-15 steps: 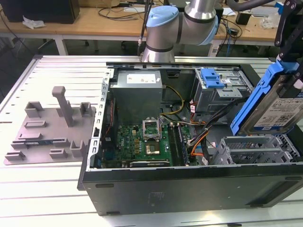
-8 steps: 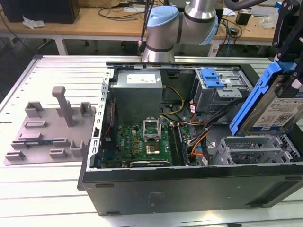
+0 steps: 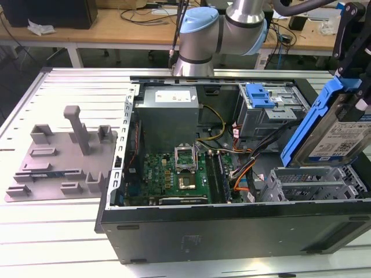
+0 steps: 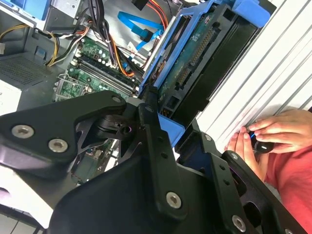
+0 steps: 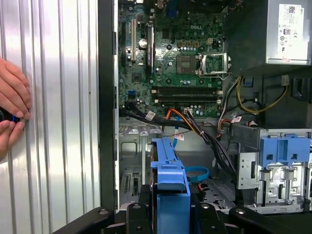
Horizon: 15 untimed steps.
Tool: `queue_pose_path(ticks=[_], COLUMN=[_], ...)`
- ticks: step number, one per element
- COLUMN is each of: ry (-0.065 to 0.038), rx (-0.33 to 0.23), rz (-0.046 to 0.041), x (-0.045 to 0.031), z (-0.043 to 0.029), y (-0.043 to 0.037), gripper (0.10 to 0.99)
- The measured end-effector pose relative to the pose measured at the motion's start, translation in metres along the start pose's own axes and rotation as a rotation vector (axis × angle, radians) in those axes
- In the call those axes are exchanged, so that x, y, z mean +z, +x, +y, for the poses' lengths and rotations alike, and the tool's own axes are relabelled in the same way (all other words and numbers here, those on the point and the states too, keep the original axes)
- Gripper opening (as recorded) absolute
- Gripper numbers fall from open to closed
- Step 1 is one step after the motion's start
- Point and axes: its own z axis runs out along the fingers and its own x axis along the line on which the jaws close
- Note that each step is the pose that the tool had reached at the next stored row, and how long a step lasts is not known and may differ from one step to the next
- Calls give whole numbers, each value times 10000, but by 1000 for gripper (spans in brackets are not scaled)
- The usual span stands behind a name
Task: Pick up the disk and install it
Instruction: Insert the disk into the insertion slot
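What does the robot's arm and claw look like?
The arm is made of round silver-grey tubes with light blue caps on its joints. The claw is black, built from flat, chunky bars joined with shiny silver screws.
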Motion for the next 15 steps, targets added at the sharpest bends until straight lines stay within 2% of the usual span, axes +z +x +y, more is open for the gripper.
queue_pose_path(ticks=[15], ry=[0], rx=[0], rz=[16], x=[80], z=[1], y=[6], gripper=[369])
